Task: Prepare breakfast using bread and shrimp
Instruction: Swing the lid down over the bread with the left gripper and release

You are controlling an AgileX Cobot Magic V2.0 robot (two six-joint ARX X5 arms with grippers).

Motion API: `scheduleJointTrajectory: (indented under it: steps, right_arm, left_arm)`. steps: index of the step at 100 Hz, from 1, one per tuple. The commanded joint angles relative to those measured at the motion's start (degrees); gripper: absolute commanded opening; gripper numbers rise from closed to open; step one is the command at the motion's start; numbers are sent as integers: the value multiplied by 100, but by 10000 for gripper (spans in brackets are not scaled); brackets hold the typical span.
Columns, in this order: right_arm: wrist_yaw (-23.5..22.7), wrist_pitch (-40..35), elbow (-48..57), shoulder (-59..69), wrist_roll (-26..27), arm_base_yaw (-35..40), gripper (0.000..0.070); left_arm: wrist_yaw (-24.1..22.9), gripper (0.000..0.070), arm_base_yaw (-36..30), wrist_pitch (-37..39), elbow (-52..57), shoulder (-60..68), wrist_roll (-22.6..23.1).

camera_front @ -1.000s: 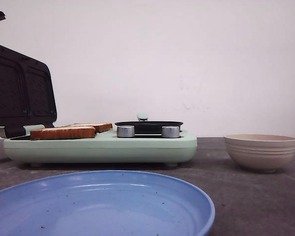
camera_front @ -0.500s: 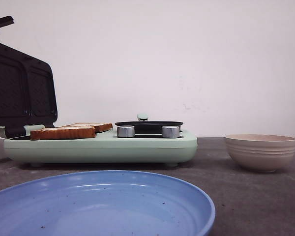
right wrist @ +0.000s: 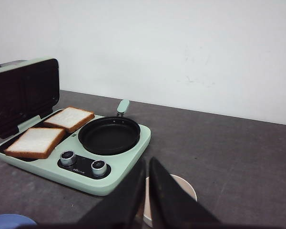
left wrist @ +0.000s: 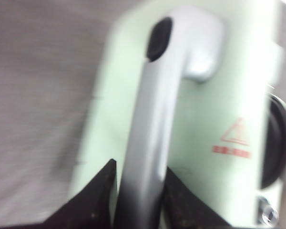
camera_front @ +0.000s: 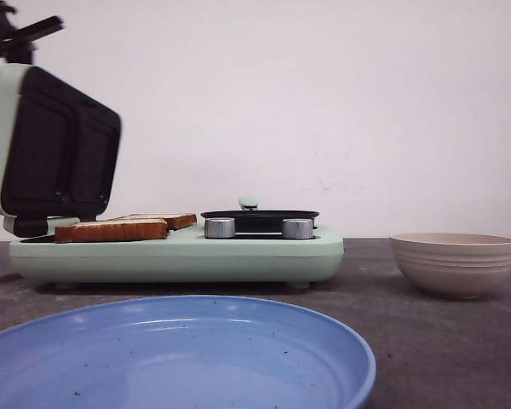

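Two slices of bread (right wrist: 35, 141) (right wrist: 69, 118) lie side by side on the open sandwich maker (camera_front: 179, 251) plate. Left gripper (left wrist: 138, 191) — fingers clamped on the silver lid handle (left wrist: 157, 119), lid (camera_front: 55, 153) partly raised. Right gripper (right wrist: 147, 188) — fingers pressed together, holding nothing, on the near side of the beige bowl (right wrist: 181, 188). Blue plate (camera_front: 179, 354) nearest the camera.
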Motion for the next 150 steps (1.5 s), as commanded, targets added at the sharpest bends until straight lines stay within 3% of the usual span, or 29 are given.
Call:
scheduleJointTrajectory:
  steps: [1,18,45,108,115,128,133,139,150]
  right_arm:
    - [20,55,26,-9,61,46,3]
    - [20,57,26,-9,61,46,3]
    - [17,57,26,-9,70,46,3]
    - [15,-94,26,-9,227,46,3]
    - [17,-146,26,-9,236,46,3]
    - [20,-166,26,-9,234,46,3]
    - [20,-166,26,-9,232,46,3]
    - [33,-166,26,-4,227,46,3]
    - [144,-157,15,-4,208,46,3]
  left_arm:
    - [-7,0,-101,146,114,181,-94]
    - [-39,0,-450,293,114,184,-92]
    - [-748,0,-1187,667,111,345,37]
    - [-850,6,-2055,645,111,1283,33]
    - [-850,102,-2057,656,111,1287,15]
    - [-846,425,-2057,654,116,1252,-136]
    - [-841,516,-2055,616,129,1226,-186]
    - [-817,566,-2055,577,136,1154,-243]
    - [-822,568,-2057,557,136,929,-256]
